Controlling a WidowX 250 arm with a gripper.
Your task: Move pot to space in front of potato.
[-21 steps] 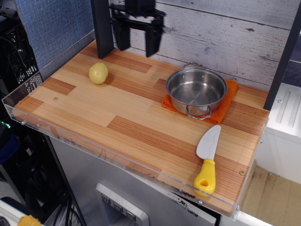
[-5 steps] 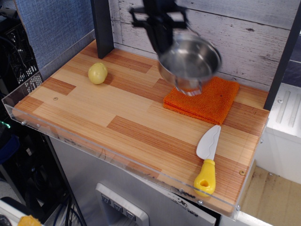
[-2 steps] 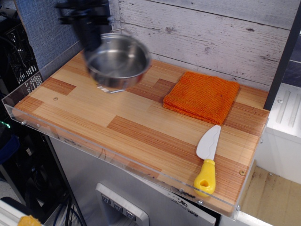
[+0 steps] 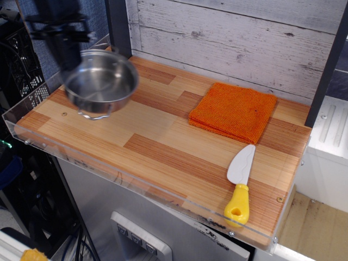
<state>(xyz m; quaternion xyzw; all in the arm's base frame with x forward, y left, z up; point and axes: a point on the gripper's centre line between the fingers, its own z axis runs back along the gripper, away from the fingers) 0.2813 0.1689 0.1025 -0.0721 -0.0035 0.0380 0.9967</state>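
The shiny steel pot [image 4: 101, 82] hangs tilted in the air over the left part of the wooden table [image 4: 163, 147]. One wire loop handle points down toward the front. My gripper [image 4: 66, 46] is blurred at the upper left and is shut on the pot's left rim. The potato is hidden, covered by the pot or the gripper.
An orange cloth [image 4: 235, 111] lies at the back right. A white plastic knife with a yellow handle [image 4: 239, 185] lies at the front right. A clear plastic lip [image 4: 109, 171] runs along the front and left edges. A dark post [image 4: 118, 27] stands at the back left.
My gripper lifted the pot off the orange cloth and carried it left across the table. Since 0.4 s ago it has moved further left and slightly toward the front. The potato became hidden.
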